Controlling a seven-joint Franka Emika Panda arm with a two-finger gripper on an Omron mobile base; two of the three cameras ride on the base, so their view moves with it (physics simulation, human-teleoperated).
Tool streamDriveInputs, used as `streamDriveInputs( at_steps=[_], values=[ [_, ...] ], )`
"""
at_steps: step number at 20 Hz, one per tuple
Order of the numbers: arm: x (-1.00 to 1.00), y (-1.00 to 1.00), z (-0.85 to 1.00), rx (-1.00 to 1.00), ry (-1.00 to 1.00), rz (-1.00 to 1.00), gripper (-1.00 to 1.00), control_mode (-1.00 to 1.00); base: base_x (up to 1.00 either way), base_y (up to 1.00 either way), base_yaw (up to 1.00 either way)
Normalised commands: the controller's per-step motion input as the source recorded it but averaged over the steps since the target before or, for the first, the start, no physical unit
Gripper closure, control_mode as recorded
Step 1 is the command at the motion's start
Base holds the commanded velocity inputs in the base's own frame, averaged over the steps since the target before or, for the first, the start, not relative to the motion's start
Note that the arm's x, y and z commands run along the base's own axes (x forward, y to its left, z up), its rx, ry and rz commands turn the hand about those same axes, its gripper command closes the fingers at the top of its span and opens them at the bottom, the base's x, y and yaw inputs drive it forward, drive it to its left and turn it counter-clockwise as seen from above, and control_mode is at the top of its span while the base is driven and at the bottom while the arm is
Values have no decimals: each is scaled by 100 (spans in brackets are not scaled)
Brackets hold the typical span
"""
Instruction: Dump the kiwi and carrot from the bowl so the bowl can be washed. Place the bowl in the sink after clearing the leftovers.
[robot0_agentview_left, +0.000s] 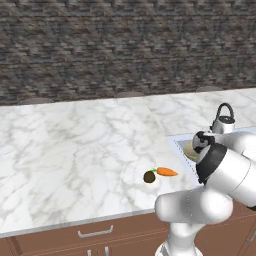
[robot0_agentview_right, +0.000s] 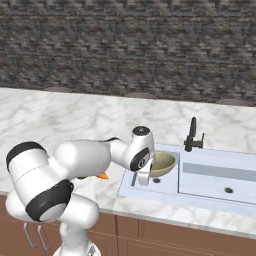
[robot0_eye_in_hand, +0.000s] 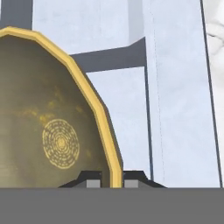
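The kiwi (robot0_agentview_left: 149, 176) and the orange carrot (robot0_agentview_left: 166, 172) lie side by side on the marble counter, near its front edge and left of the sink. My gripper (robot0_eye_in_hand: 112, 181) is shut on the olive-tan rim of the bowl (robot0_eye_in_hand: 52, 127), one fingertip on each side of the rim. The empty bowl (robot0_agentview_right: 163, 164) hangs tilted over the left end of the sink (robot0_agentview_right: 215, 172). In the left base view my arm hides most of the bowl (robot0_agentview_left: 189, 151). Only the carrot's tip (robot0_agentview_right: 102, 176) peeks out from behind my arm in the right base view.
A black gooseneck faucet (robot0_agentview_right: 192, 135) stands behind the sink, and a round drain hole (robot0_agentview_right: 228, 190) sits in the right basin. The marble counter (robot0_agentview_left: 75, 150) runs far to the left. A dark stone wall (robot0_agentview_left: 125, 50) backs it.
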Motion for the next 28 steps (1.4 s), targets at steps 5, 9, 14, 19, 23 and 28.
streamDriveInputs(
  at_steps=[5,9,14,19,23,28],
  values=[
    [0,-27,-13,7,0,-2,100,-100,0,0,0],
    [21,0,-25,0,0,-1,100,-100,0,0,0],
    [18,0,-25,0,1,-2,100,-100,0,0,0],
    [1,0,-28,0,5,-1,100,-100,0,0,0],
    [19,0,-1,0,5,0,100,-100,0,0,0],
    [45,0,-13,0,2,0,100,-100,0,0,0]
  ],
)
